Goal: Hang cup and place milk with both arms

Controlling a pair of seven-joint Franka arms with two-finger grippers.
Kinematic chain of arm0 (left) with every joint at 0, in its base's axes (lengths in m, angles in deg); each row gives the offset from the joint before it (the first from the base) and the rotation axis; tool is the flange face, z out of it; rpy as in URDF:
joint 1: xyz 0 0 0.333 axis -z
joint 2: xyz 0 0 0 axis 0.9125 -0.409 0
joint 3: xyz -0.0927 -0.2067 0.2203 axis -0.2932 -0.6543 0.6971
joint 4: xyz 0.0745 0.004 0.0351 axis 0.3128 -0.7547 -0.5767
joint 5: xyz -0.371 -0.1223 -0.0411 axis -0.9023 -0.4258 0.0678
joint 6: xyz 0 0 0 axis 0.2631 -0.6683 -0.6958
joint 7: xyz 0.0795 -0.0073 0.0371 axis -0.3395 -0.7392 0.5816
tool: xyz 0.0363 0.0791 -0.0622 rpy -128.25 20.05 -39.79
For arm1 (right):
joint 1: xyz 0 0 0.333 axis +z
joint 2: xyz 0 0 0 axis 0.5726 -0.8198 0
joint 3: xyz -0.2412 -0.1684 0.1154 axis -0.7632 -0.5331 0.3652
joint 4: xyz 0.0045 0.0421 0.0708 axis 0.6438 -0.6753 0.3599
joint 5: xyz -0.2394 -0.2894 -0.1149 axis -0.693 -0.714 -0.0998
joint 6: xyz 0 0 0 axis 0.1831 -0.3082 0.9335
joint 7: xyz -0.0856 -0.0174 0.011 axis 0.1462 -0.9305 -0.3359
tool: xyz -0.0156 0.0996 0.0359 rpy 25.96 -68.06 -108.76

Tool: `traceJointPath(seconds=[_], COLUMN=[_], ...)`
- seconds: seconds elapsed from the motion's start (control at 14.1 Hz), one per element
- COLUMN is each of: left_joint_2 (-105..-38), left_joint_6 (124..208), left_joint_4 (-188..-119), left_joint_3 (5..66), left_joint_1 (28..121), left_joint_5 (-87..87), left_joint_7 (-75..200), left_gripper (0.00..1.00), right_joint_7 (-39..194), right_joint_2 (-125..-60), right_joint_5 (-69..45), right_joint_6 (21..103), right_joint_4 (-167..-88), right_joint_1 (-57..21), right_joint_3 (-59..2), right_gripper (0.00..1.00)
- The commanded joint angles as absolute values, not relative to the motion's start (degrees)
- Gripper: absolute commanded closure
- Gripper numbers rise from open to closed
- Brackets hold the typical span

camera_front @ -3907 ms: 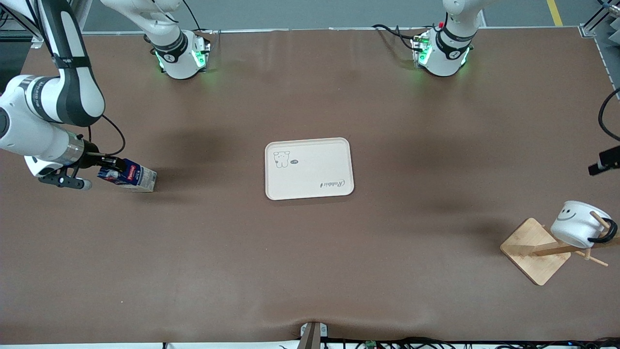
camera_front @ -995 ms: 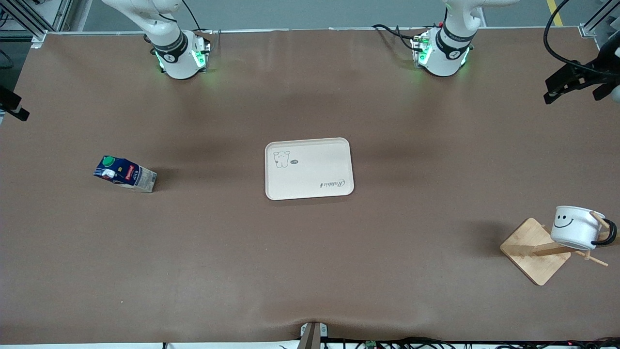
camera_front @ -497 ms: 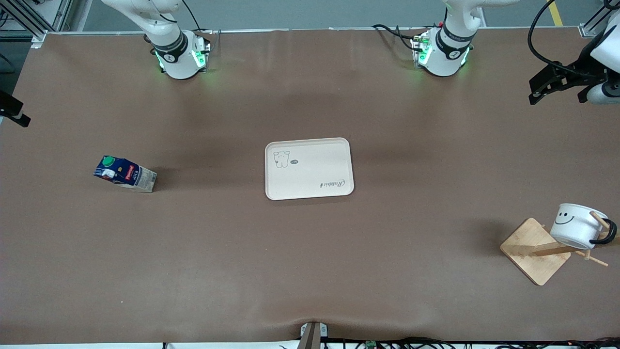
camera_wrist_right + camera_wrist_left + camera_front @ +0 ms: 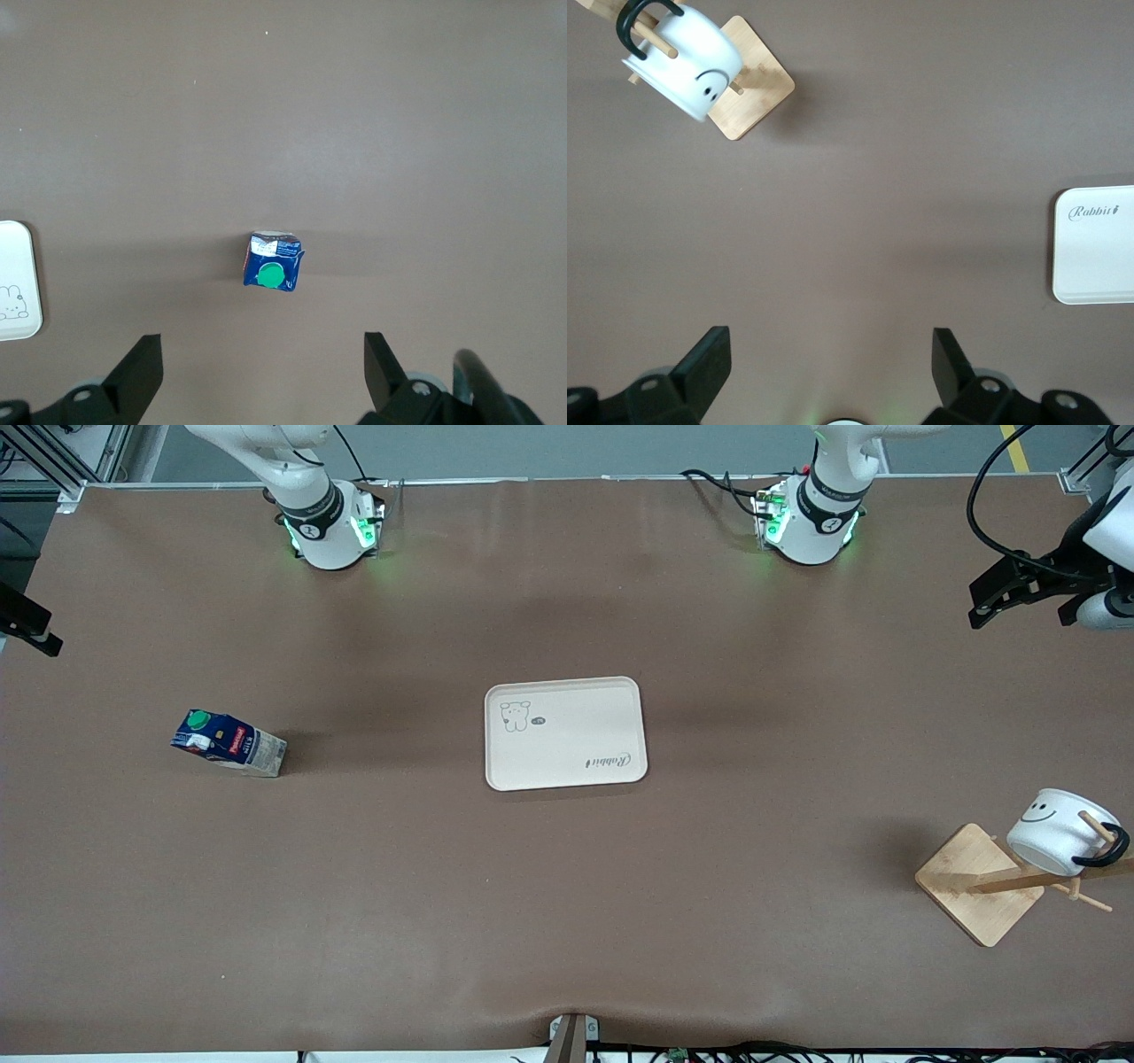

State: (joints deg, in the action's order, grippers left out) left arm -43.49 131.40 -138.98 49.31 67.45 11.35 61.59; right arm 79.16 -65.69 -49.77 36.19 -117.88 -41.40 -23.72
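Note:
The cup hangs tilted by its black handle on a peg of the wooden rack at the left arm's end of the table; it also shows in the left wrist view. The milk stands on the table toward the right arm's end, and the right wrist view shows its green cap from above. My left gripper is open and empty, high over the left arm's end of the table. My right gripper is open and empty, high over the table's edge at the right arm's end.
A cream tray with a rabbit drawing lies flat in the middle of the table, between milk and rack. Its edge shows in the left wrist view and the right wrist view.
My right gripper has let go of the milk and lifted away to the table's edge. My left gripper has risen and come a little inward. The cup swings slightly on its peg.

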Motion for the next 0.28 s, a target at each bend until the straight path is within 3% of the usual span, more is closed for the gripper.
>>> traceJointPath(seconds=[0.0, 0.21], left_joint_2=[-44.13, -45.89], left_joint_6=[131.19, 131.28], left_joint_4=[-137.84, -137.49], left_joint_3=[49.25, 49.51], left_joint_1=[67.35, 67.18], left_joint_5=[11.37, 10.58], left_joint_7=[61.39, 61.31], left_gripper=[0.0, 0.0], right_joint_7=[79.65, 85.87], right_joint_2=[-66.12, -66.12], right_joint_5=[-51.01, -50.93], right_joint_6=[36.01, 35.83], right_joint_4=[-116.81, -116.72], right_joint_1=[-40.82, -41.35], right_joint_3=[-23.62, -23.8], right_gripper=[0.0, 0.0])
